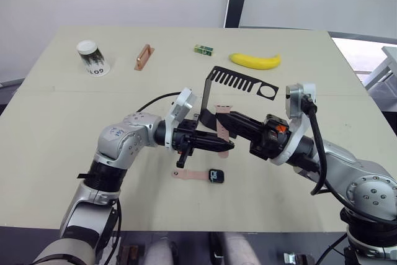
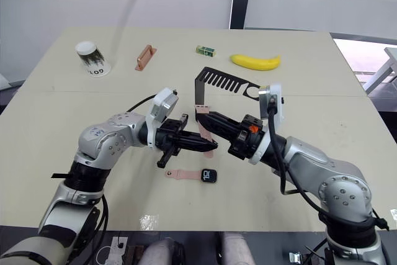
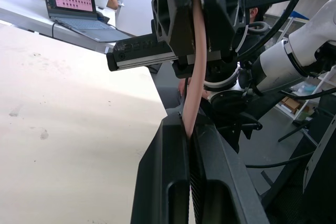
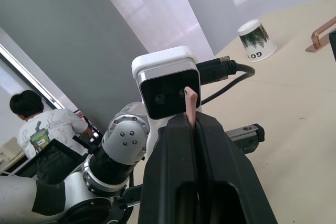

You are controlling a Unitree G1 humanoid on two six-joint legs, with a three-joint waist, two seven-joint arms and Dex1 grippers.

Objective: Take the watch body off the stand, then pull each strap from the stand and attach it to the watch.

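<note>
Both pincers meet above the surface, each clenched on the same salmon-pink strap — the left pincer pinching its lower end, the right pincer its upper part. The flat band hangs upright just in front of the black stand. The watch body — square, black-faced — lies on the surface below, touching the other strap.

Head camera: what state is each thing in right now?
Watch body: flat on the table, one strap attached.
Second strap: off the table, gripped by both grippers.
Left gripper: shut on the second strap.
Right gripper: shut on the second strap.
Stand: upright, slots bare.
Paper cup: upside down.
Banana: unpeeled, lying flat.
</note>
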